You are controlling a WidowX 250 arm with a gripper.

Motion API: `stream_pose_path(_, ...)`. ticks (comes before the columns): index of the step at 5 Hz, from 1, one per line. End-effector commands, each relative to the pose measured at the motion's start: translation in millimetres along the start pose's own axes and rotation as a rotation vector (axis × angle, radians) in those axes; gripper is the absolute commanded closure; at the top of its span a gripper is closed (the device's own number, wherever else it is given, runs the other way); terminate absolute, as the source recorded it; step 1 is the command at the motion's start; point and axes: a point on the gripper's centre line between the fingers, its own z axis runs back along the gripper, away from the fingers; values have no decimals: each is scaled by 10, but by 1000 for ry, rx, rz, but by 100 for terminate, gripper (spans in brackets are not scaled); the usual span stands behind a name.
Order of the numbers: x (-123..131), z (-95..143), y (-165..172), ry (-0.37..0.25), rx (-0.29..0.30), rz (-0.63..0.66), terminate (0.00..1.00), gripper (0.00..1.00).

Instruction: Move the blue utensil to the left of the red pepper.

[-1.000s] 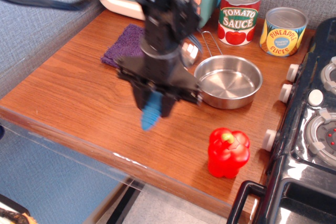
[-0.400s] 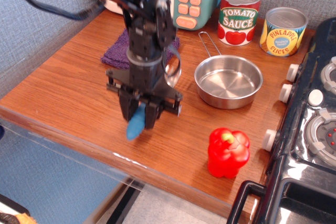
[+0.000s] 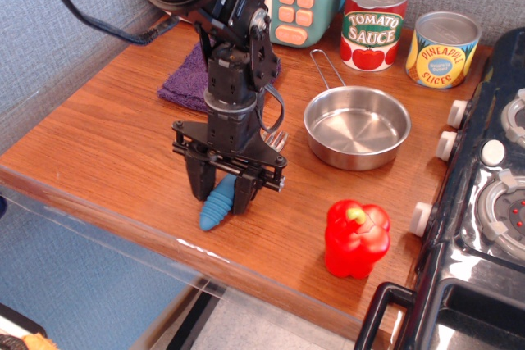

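Note:
The blue utensil (image 3: 215,211), a toy fork with a ribbed light-blue handle, sits between the fingers of my gripper (image 3: 220,201). Its handle end points down-left and touches the wooden table (image 3: 107,145) near the front edge. Its silver tines (image 3: 277,138) stick out behind the gripper. The gripper points straight down and is shut on the fork. The red pepper (image 3: 356,238) stands upright to the right of the gripper, about a hand's width away, near the front edge.
A steel pan (image 3: 357,127) with a wire handle sits behind the pepper. A tomato sauce can (image 3: 373,22) and a pineapple can (image 3: 442,49) stand at the back. A purple cloth (image 3: 184,79) lies behind the arm. A toy stove (image 3: 492,194) fills the right side.
The gripper has moved left and down with the fork. The fork's handle end now touches the table. The pepper has not moved.

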Motion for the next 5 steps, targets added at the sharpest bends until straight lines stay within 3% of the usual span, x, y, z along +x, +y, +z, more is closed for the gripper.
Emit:
stream_pose_path(1,-88,469,-107,-183,23,-159,0,0)
stream_pose_path(2,-153,579,-153,-246,2,-173,0,0)
stream_pose_path(4,-158,549,-162,-241,-20,-170,0,0)
stream_pose_path(5,-158,549,-162,-241,-20,-170,100,0)
